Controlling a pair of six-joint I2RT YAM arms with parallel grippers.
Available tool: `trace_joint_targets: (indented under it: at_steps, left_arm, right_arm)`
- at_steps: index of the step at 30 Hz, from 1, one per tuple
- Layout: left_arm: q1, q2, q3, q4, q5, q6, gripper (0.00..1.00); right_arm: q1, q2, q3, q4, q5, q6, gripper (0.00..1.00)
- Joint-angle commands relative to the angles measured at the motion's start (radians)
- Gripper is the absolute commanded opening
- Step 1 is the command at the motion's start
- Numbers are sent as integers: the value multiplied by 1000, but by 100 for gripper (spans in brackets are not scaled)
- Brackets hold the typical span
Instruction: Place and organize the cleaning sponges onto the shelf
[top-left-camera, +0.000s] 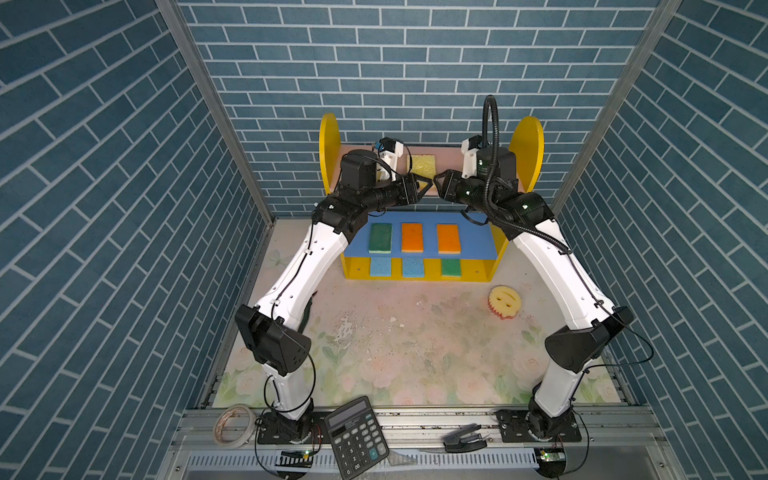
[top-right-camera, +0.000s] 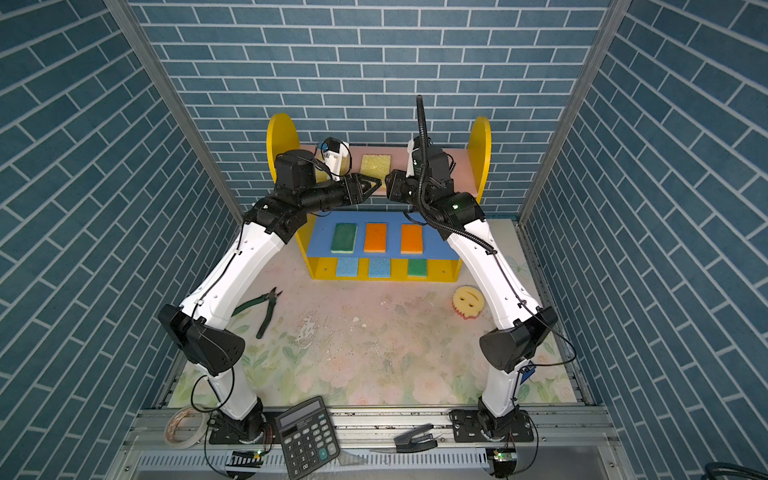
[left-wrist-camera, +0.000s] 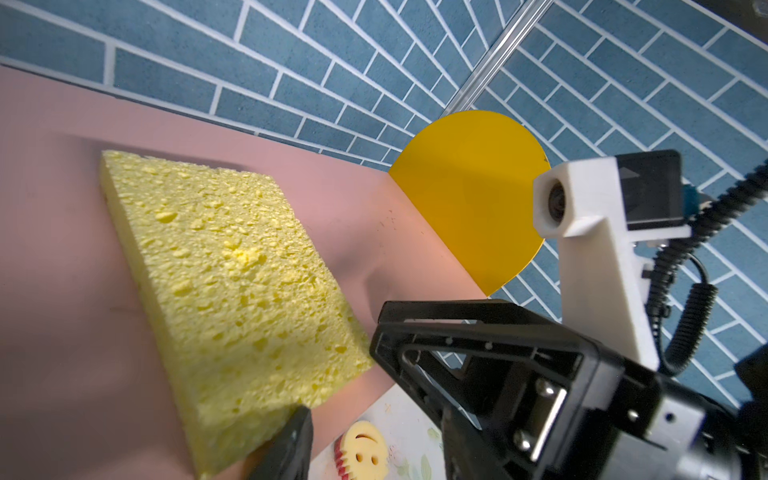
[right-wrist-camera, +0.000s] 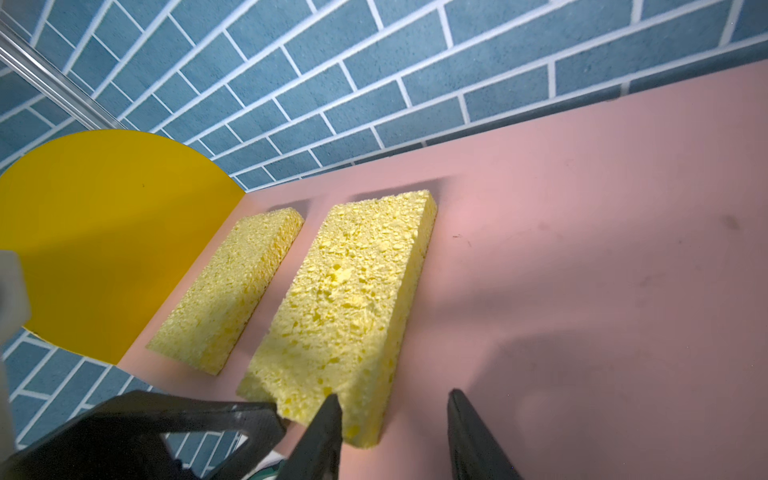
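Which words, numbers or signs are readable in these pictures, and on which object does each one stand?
"+": blue key of the calculator.
"0" and "00": its bottom keys.
Its other keys and the label above its display: too small to read.
Smiley sponge: a face only, no letters.
No other readable text shows.

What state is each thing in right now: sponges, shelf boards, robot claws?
Two yellow rectangular foam sponges: flat on the pink top board.
Green sponge and two orange sponges: flat on the blue middle board.
Two light blue sponges and second green sponge: on the yellow base.
Round yellow smiley sponge: on the floral table, unshelved.
Right gripper: open, empty.
Left gripper: open, empty.
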Motion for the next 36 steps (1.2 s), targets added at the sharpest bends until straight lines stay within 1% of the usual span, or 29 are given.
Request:
trace_joint_targets:
  at_steps: [1,10,17,21,25,27,30,33,36]
  left_arm:
    - [-2,15,25,-5,-7,14,52]
    - [-10,0,3,6,0,11,51]
    - [-10,-60,11,7,-3,20,52]
    - [-10,-105,5,22,3,24,52]
    - [-11,-159,-13,30,19,20,52]
    - [-11,-197,-43,34,20,22,52]
    - [-11,-279,-129,38,-1,43,52]
    - [-11,-380,-256,63,-44,55,53]
    - [-11,-489,-419,135,-60,40,54]
  right_arm:
    - [-1,-41,-23,20,13,14,44]
    - [-7,-42,-32,28,5,26,44]
    - [-7,-87,-39,27,0,28,45]
    - [-3,-158,-109,62,22,20,45]
    - [2,-275,-250,119,59,19,45]
    - [8,-341,-337,144,83,20,45]
    - [14,-446,-461,162,128,19,45]
    - [15,-528,-550,145,181,12,45]
    - [15,-605,-645,119,222,2,46]
